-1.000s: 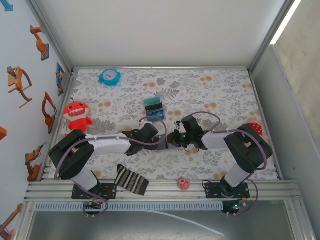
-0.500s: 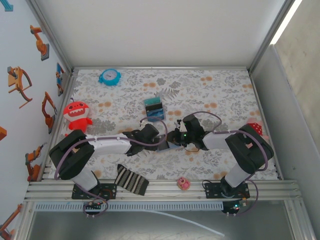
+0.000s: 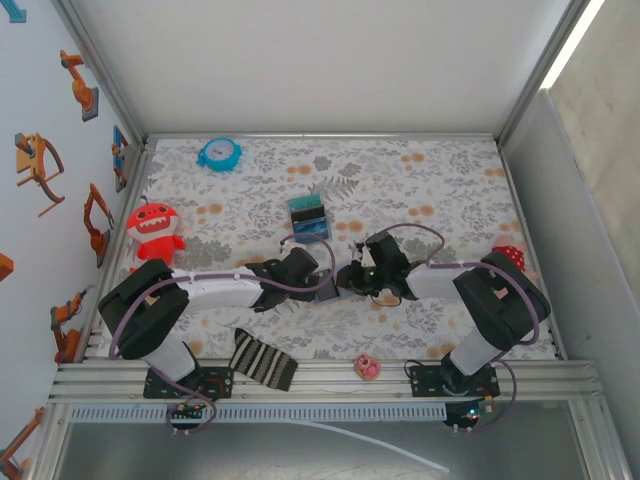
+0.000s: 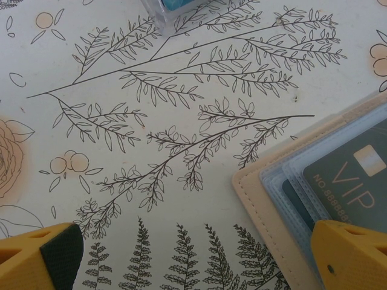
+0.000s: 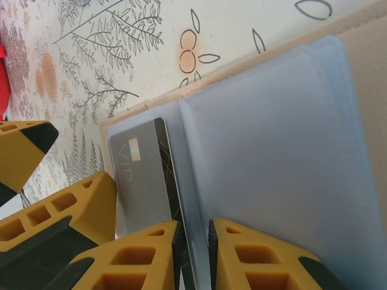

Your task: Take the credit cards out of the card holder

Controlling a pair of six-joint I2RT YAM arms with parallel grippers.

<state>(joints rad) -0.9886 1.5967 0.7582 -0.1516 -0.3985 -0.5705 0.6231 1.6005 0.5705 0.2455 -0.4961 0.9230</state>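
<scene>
Right tool [image 5: 192,234] is found at the bottom middle of its own wrist view, its yellow fingers [image 5: 254,260] drawn close with a narrow slit left between them; into that slit the central fold of the card holder [image 5: 272,133] and the dark long edge of the VIP card [image 5: 142,181] are seen to run, though whether either is actually pinched cannot be told; the holder is laid open and flat on the floral desk [image 4: 181,121], pale blue panels upward, tan border showing at the upper right of that frame; the card is placed on the panel left of the fold, its long axis running from the middle of the frame down toward the tool, almost parallel to the fold; the card's lower end is thus met nearly head-on by the right tool, which is judged the nearer of the two for a pull; the left tool [image 4: 193,248] is held spread wide, one finger over bare desk at the lower left of its wrist view, the other laid over the holder's corner and the card's end at the lower right; a draw along the card's length, with the holder pinned by that finger, is judged to be what the coming move turns on; whether the card sits inside a pocket cannot be made out.
</scene>
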